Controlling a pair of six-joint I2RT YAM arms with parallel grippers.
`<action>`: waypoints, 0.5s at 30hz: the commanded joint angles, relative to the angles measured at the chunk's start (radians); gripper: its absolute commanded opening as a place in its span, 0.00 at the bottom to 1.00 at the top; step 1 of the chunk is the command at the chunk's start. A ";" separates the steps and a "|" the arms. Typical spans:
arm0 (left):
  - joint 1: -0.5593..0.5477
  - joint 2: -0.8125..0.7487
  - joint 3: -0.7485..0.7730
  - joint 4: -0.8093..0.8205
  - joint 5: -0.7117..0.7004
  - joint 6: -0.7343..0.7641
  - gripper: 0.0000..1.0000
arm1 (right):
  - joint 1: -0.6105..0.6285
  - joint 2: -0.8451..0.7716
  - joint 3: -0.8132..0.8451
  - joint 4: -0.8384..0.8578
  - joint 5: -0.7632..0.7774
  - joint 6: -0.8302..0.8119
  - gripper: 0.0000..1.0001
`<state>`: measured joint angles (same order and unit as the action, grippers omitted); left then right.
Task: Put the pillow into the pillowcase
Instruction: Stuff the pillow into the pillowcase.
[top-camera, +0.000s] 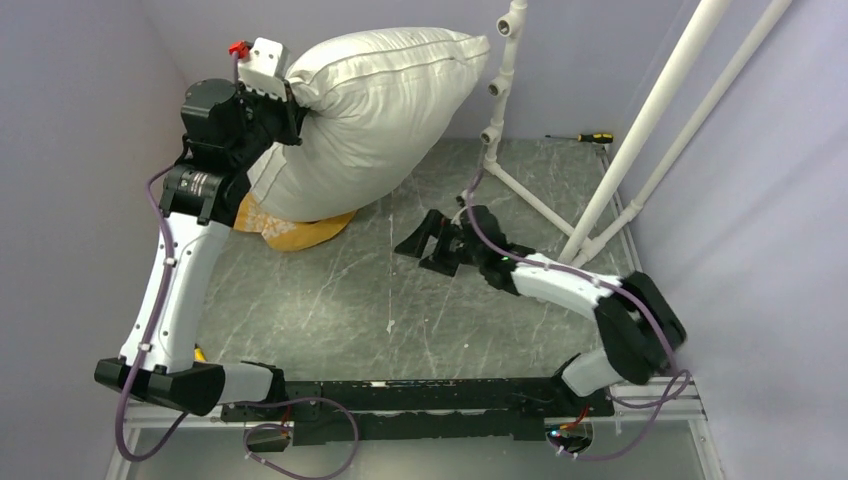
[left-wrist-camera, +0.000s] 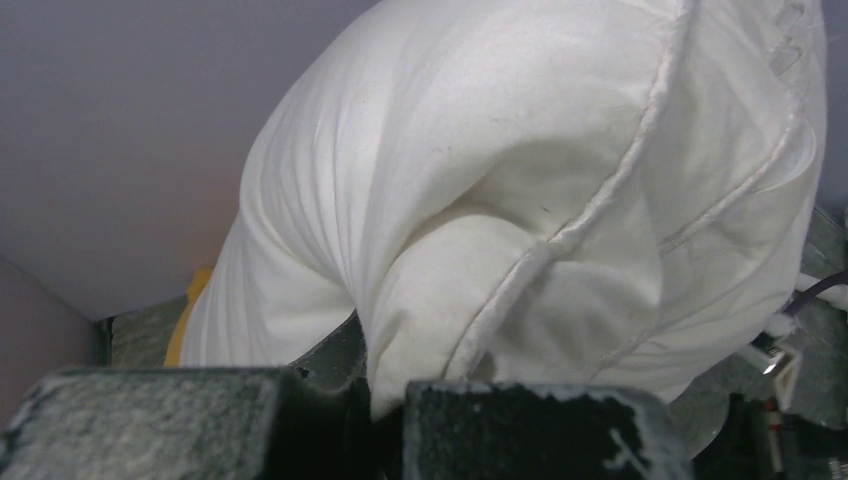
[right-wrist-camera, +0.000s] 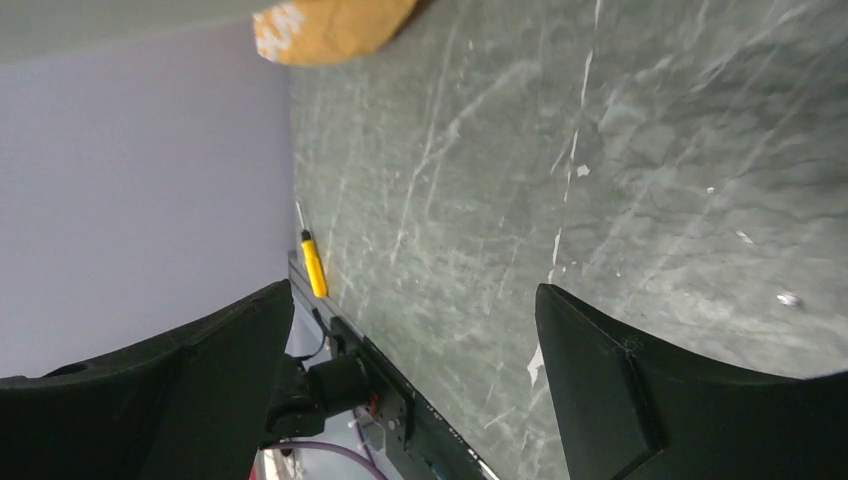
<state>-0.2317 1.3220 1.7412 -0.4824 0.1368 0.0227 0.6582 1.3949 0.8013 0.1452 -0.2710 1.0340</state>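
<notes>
Stuffing is not happening yet: the left gripper (top-camera: 290, 95) is pinching a corner of the pillow (top-camera: 385, 105) aloft at upper left, over the crumpled orange pillowcase (top-camera: 300, 232), while the right gripper (top-camera: 437, 245) is hovering mid-frame, wide open and empty.

The pillow (top-camera: 370, 110) hides most of the pillowcase (top-camera: 300, 234).

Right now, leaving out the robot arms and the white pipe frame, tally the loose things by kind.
pillow: 1
pillowcase: 1
yellow-handled tools: 2
Total: 4
</notes>
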 joint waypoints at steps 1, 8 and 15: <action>0.028 -0.072 0.006 0.051 -0.134 -0.016 0.00 | 0.058 0.166 0.118 0.287 -0.056 0.076 0.94; 0.031 -0.105 0.055 -0.029 -0.133 0.013 0.00 | 0.103 0.532 0.269 0.561 -0.046 0.286 0.92; 0.031 -0.123 0.128 -0.096 -0.093 0.008 0.00 | 0.126 0.835 0.355 0.786 0.061 0.479 0.83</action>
<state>-0.2226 1.2545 1.7851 -0.6350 0.0872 0.0189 0.7727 2.1094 1.0897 0.7311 -0.2886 1.3708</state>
